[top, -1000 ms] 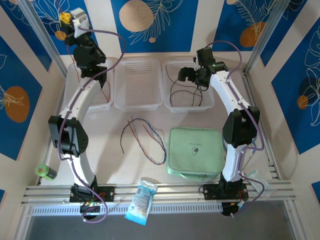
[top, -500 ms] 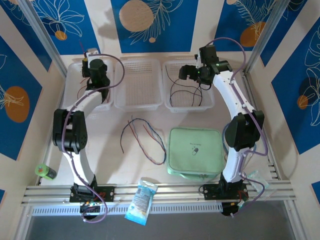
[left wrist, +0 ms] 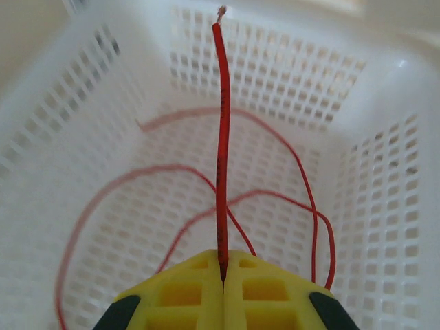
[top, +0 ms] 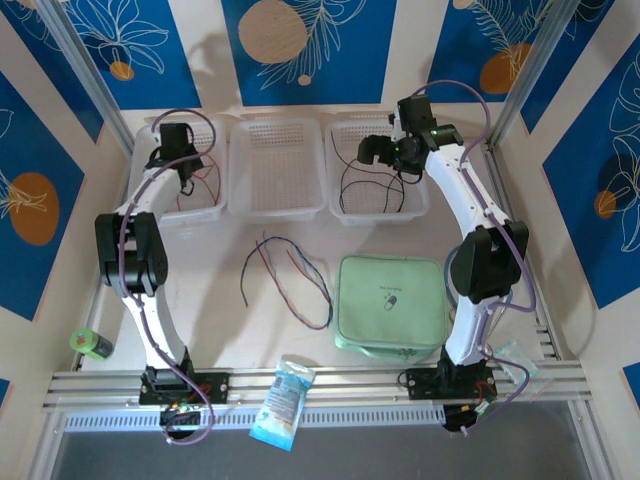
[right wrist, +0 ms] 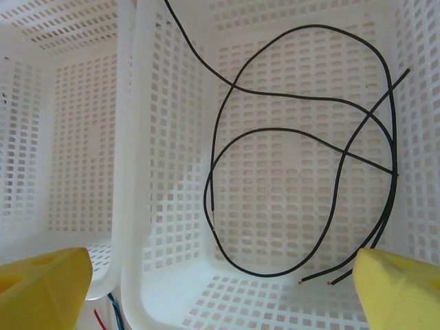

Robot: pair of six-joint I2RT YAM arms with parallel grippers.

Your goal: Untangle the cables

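My left gripper [left wrist: 223, 265] is shut on one end of a red cable [left wrist: 220, 137], which sticks up straight from the yellow fingertips. The rest of it loops on the floor of the left white basket [left wrist: 275, 62]. From above, the left gripper [top: 185, 170] hangs inside that basket [top: 190, 215]. My right gripper [right wrist: 221, 261] stands open and holds nothing above the right basket [right wrist: 165, 206], where black cables [right wrist: 302, 96] lie in loose loops. The overhead view puts the right gripper [top: 375, 150] over this basket [top: 380, 217]. A tangle of red, blue and dark cables [top: 290, 275] lies on the table.
An empty middle basket [top: 277, 170] sits between the other two. A green pouch [top: 392, 303] lies front right of the tangle. A blue-white packet [top: 283, 400] rests on the front rail and a green roll [top: 92, 345] at the left edge.
My left arm has swung down from a raised pose at the back into the left basket, carrying the red cable with it. The right arm has barely moved.
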